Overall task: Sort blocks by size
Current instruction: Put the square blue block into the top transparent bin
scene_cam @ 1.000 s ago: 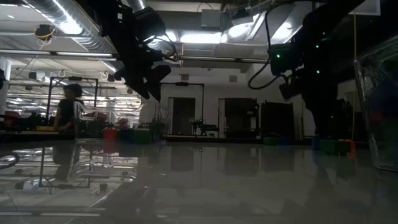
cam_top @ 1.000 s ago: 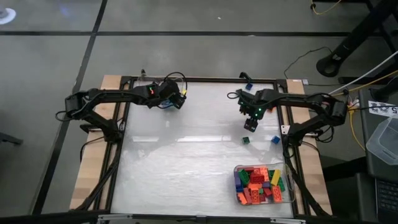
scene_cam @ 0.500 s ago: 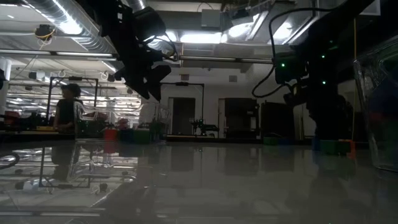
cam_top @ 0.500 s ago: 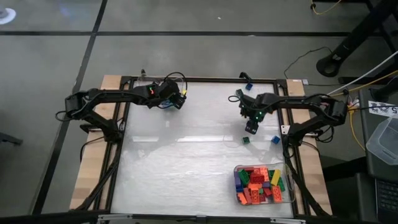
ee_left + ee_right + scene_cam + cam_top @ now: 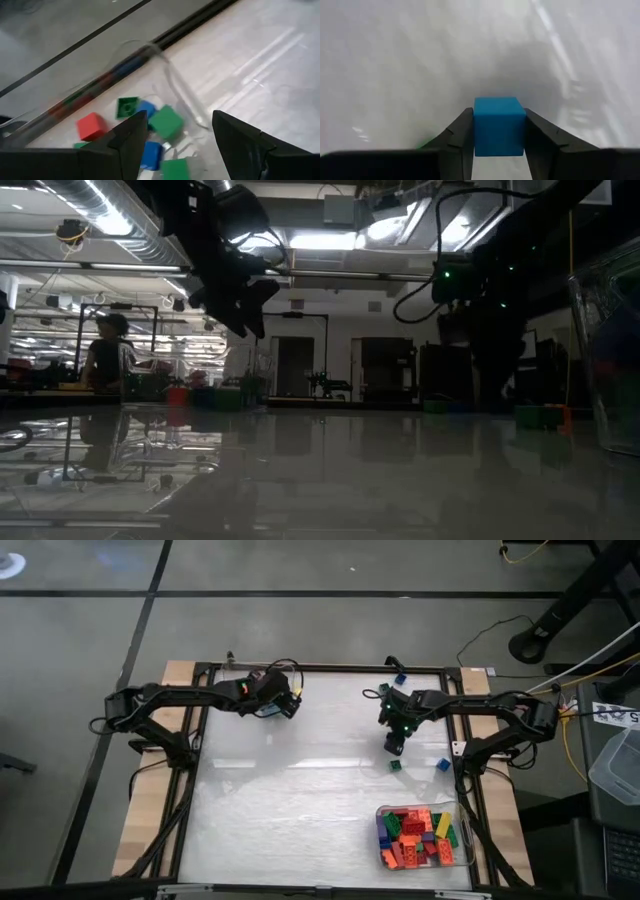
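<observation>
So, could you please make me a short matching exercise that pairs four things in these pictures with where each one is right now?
Things:
1. blue cube
2. left gripper
3. green block
4. tray of mixed blocks

Places:
A. loose on the table, just in front of the right gripper
B. near the table's front right corner
C. clamped between the right gripper's fingers
D. open, above a clear tray holding red, green and blue cubes

Pairs: 1-C, 2-D, 3-A, 4-B
</observation>
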Action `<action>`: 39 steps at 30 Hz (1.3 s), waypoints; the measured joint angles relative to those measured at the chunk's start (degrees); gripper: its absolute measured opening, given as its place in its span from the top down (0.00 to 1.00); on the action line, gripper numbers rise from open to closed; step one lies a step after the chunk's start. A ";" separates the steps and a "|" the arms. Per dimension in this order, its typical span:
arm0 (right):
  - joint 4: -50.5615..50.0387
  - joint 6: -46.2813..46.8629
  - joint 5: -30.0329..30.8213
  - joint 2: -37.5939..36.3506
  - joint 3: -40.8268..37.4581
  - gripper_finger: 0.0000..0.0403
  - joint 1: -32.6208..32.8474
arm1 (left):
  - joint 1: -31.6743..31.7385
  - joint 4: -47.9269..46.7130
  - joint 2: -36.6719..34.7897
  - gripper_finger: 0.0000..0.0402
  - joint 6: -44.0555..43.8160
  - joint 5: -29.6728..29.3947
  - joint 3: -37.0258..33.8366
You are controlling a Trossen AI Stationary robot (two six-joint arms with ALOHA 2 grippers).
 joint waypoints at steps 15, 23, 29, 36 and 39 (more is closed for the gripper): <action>41.08 21.94 -24.25 0.00 0.01 0.67 0.00 | -13.21 15.14 0.00 0.47 17.55 12.08 0.04; 62.06 35.38 -28.16 0.00 0.04 0.66 0.19 | -20.06 18.35 0.00 0.47 31.41 11.85 0.04; 65.10 37.11 -27.58 0.00 0.09 0.66 3.15 | -21.41 25.64 0.00 0.47 31.48 9.12 0.04; 68.03 37.12 -20.68 0.02 0.11 0.66 8.01 | -21.92 30.13 0.00 0.47 32.01 8.76 0.04; 70.75 37.11 -17.85 0.02 0.11 0.66 9.88 | -22.62 30.19 0.00 0.47 33.50 8.80 0.04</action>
